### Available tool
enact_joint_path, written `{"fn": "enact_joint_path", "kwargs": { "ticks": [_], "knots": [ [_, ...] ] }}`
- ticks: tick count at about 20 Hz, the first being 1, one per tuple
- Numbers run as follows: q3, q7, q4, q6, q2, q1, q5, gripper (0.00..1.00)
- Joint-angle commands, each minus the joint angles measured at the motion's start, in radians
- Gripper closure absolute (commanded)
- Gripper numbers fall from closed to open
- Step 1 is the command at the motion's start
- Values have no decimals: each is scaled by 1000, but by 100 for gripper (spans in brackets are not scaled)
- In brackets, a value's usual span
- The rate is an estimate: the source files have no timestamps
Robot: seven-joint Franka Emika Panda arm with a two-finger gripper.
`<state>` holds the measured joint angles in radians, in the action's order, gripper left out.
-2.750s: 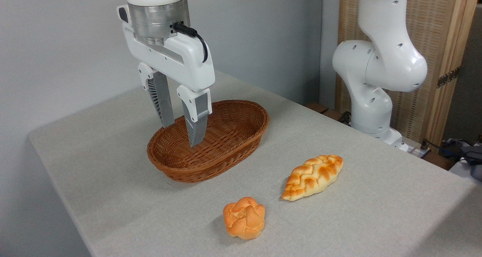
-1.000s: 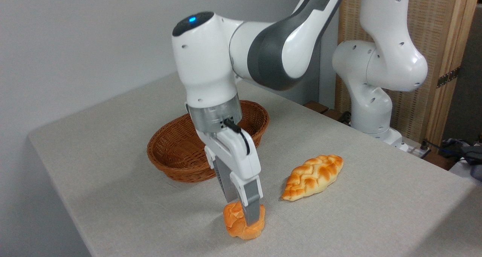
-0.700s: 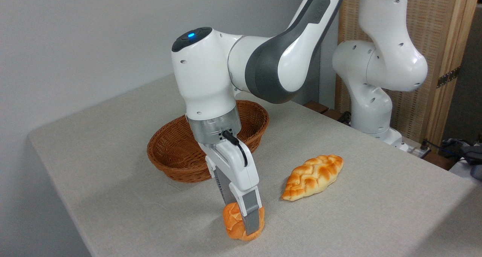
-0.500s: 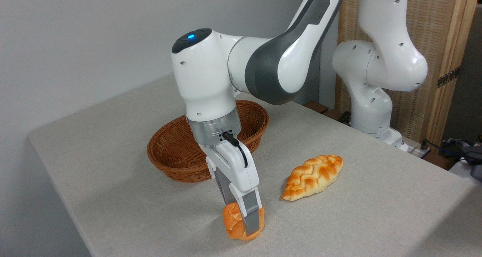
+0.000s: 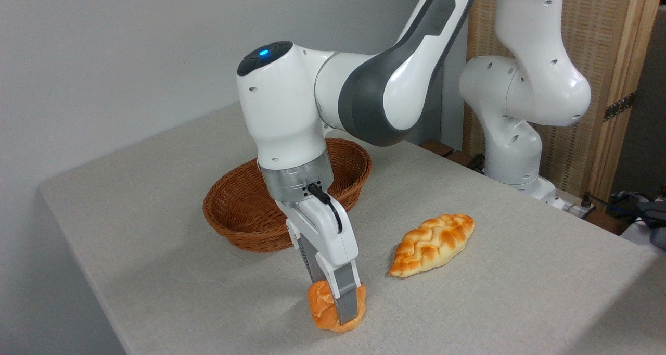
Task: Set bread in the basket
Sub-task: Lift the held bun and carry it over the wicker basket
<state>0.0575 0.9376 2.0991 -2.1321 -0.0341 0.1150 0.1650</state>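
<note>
The bread (image 5: 322, 307), a small round orange-golden bun with a lumpy top, sits near the table's front edge. My gripper (image 5: 333, 300) reaches down onto it at a slant and is starting to close around it. One grey finger (image 5: 347, 299) lies across the bun's front; the other is mostly hidden behind it. The bun looks round and unsqueezed between the fingers, and its underside still seems to touch the cloth. The oval brown wicker basket (image 5: 234, 225) stands behind and to the left of the gripper, with nothing visible inside; my arm hides part of its right side.
A longer braided, pointed loaf (image 5: 432, 243) lies to the right of the bun. The white arm's base column (image 5: 512, 141) stands at the back right by a wooden screen. The grey table (image 5: 156, 271) drops off close in front and at the left.
The gripper came from above the basket down to the bun and has begun to close around it. Over the last half second almost nothing has moved.
</note>
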Motion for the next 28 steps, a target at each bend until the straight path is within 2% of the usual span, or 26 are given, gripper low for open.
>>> {"fn": "enact_joint_path", "kwargs": {
  "ticks": [1,10,12,14,16,19,21,25,27,28],
  "knots": [
    [-5,13,12,-15,0,-2,8,50],
    [-5,4,-8,3,10,-2,-12,51],
    [-2,1,-51,76,19,-3,-44,52],
    [-1,0,-135,186,33,-3,-105,52],
    [4,-3,-218,291,39,-3,-145,52],
    [11,-36,-255,383,86,-6,-197,50],
    [53,-65,-255,425,126,-14,-237,49],
    [204,-209,-249,466,138,-24,-242,48],
    [237,-269,-249,449,109,-53,-240,46],
    [238,-292,-249,445,96,-75,-240,41]
  ]
}}
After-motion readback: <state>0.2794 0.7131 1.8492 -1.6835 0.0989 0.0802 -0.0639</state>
